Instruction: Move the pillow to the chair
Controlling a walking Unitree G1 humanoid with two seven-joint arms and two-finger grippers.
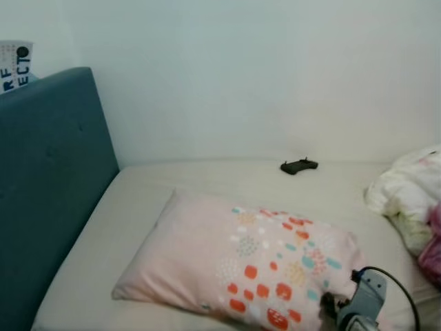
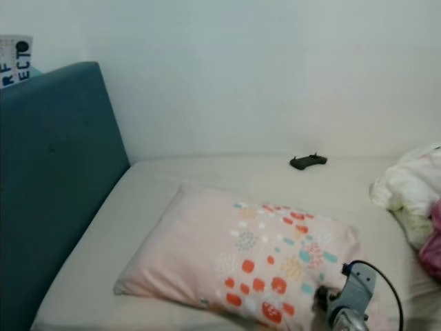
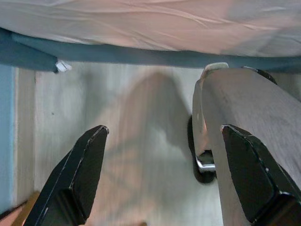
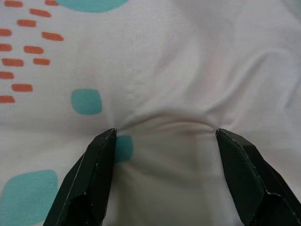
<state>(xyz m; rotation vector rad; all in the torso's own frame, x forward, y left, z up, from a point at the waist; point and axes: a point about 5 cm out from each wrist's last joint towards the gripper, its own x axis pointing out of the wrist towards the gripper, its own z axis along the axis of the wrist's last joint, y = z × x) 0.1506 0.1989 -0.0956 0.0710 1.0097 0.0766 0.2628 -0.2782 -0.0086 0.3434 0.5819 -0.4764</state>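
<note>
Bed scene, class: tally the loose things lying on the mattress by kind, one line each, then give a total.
Pillow: 1
Black controller: 1
Heap of bedding: 1
Total: 3

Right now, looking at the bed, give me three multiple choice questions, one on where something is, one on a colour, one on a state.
1. Where does the small black object lie?
A. On the bed near the wall
B. On the pillow
C. On the floor

2. What colour is the headboard?
A. Red
B. Blue-teal
C. White

3. How does the right gripper stand?
A. Shut on the black object
B. Hanging over the floor
C. Jaws open, pressed into the pillow

Answers:
1 A, it sits on the mattress by the wall, behind the pillow.
2 B, the padded panel at the robot's left is blue-teal.
3 C, the right wrist view shows the two fingers apart with the fabric puckered between them.
</note>
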